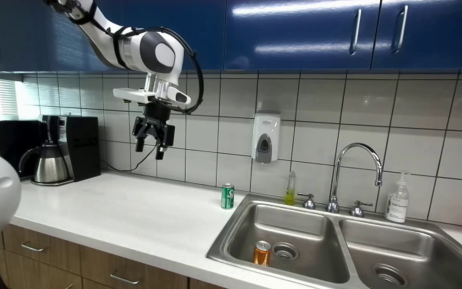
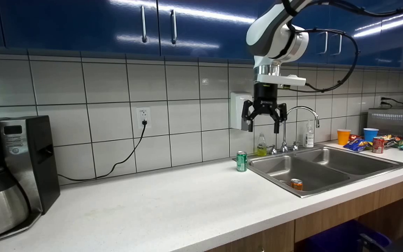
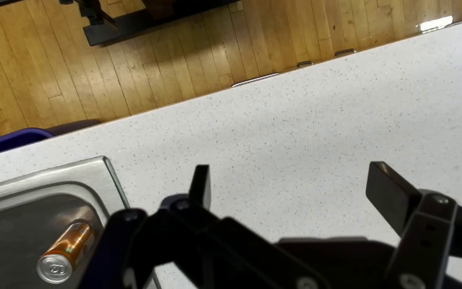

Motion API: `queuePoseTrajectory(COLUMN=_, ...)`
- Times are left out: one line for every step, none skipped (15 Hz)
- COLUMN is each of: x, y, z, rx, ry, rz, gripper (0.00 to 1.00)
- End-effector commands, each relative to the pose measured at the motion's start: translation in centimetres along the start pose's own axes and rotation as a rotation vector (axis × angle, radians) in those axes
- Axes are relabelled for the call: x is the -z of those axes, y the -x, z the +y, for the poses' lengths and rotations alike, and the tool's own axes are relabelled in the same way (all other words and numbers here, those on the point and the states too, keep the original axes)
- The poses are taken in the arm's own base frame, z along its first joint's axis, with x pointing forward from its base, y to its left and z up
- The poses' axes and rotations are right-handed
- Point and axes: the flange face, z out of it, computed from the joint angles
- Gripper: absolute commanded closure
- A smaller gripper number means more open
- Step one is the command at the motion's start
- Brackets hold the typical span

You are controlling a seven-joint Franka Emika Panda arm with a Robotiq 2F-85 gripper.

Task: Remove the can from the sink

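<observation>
"Okay, so where's the orange can (image 1: 262, 253) sitting?"

"Down in the sink (image 1: 345, 249), lol. It's upright, silvery top facing up, in the basin (image 1: 315, 257) nearer the green can (image 1: 227, 196) and close to the drain (image 1: 285, 251). Both exterior views show it there."

"Gotcha. What's the hand (image 2: 263, 128) up to?"

"Hanging high over the counter (image 2: 152, 210), fingers (image 3: 387, 196) pointing down and spread wide. In the wrist view you can see a big patch of speckled white counter right between them. The can's in that shot too, lower left, well apart from the fingers."

"And the green one?"

"On the counter, just outside the sink's edge, back toward the tile wall (image 1: 203, 132). Along the back of the sink you've got a bottle of yellow-green liquid (image 1: 290, 192), then the curved faucet (image 1: 335, 182), then a white pump bottle (image 1: 397, 202)."

"What's past the sink?"

"An exterior view catches an orange cup (image 2: 343, 137), a blue cup (image 2: 370, 134), some snack bags (image 2: 357, 144) and a red can (image 2: 377, 145), all bunched together. Off the opposite way there's a coffee maker (image 1: 82, 148) with its steel pot (image 1: 51, 165)."
</observation>
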Motion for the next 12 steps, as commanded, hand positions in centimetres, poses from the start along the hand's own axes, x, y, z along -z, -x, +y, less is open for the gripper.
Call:
queuePoseTrajectory(x=0.5, y=-0.9, z=1.0, rx=0.026, ry=0.006, rz=0.009, gripper=0.00)
queuePoseTrajectory(x=0.5, y=-1.2, z=1.4, rx=0.027, ry=0.002, rz=0.007, gripper=0.00)
queuePoseTrajectory(x=0.5, y=-1.5, z=1.8, rx=0.024, ry=0.003, rz=0.010, gripper=0.00)
queuePoseTrajectory(x=0.5, y=-2.0, z=2.5, rx=0.015, ry=0.000, rz=0.013, gripper=0.00)
queuePoseTrajectory(x=0.5, y=-2.5, z=3.2, rx=0.000, ry=-0.002, rz=0.020, gripper=0.00)
queuePoseTrajectory(x=0.4, y=-3.1, z=4.1, rx=-0.017, ry=-0.008, rz=0.024, gripper=0.00)
queuePoseTrajectory(x=0.3, y=-3.7, z=4.9, rx=-0.036, ry=-0.009, rz=0.031, gripper=0.00)
queuePoseTrajectory(x=0.1, y=-4.5, z=6.0, rx=-0.058, ry=-0.013, rz=0.039, gripper=0.00)
queuePoseTrajectory(x=-0.1, y=-5.3, z=7.2, rx=-0.080, ry=-0.013, rz=0.046, gripper=0.00)
queuePoseTrajectory(x=-0.4, y=-6.1, z=8.4, rx=-0.104, ry=-0.014, rz=0.053, gripper=0.00)
queuePoseTrajectory(x=-0.8, y=-7.0, z=9.7, rx=-0.126, ry=-0.017, rz=0.060, gripper=0.00)
queuePoseTrajectory(x=-1.2, y=-7.9, z=11.1, rx=-0.149, ry=-0.019, rz=0.067, gripper=0.00)
